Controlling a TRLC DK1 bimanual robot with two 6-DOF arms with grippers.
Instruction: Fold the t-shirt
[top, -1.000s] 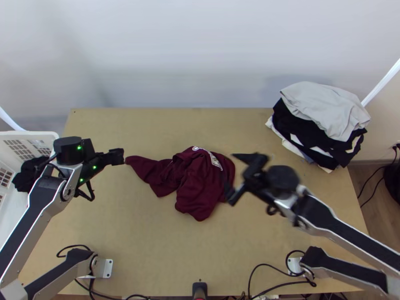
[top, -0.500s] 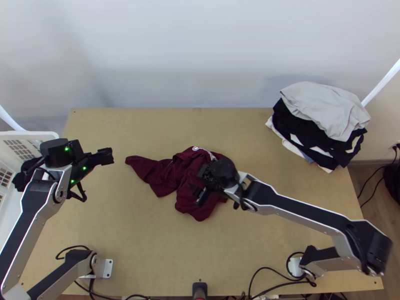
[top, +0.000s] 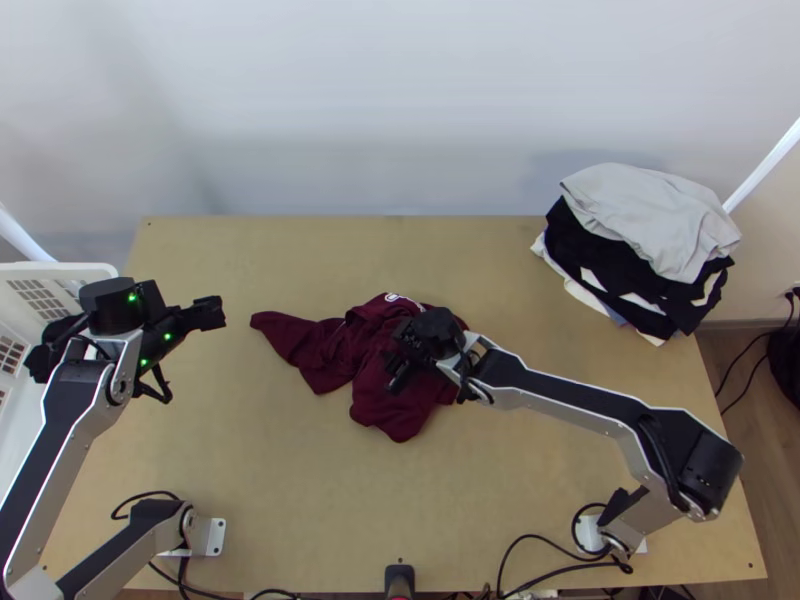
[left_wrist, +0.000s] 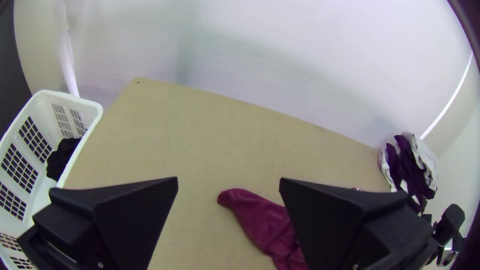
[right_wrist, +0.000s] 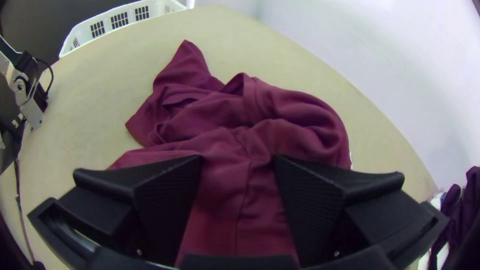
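The maroon t-shirt (top: 320, 360) lies bunched in the middle of the table, one narrow end stretched out toward the left. Over its right part is my right gripper (top: 393, 360). In the right wrist view that gripper (right_wrist: 237, 165) is open, with maroon cloth (right_wrist: 240, 135) below and between its fingers; whether they touch it I cannot tell. My left gripper (top: 222, 312) stands at the table's left side, apart from the shirt's narrow end. The left wrist view has this gripper (left_wrist: 228, 185) open with nothing held, the shirt (left_wrist: 260, 220) lying beyond it.
A pile of grey, black and white clothes (top: 650, 230) stands at the table's back right corner. At the left edge is a white basket (top: 90, 270) with dark cloth inside. Cables (top: 520, 545) run along the near edge. Bare tabletop (top: 330, 260) lies behind the shirt.
My right gripper has moved left from beside the shirt to over it. The left gripper has drawn back a little to the left. The shirt lies as before.
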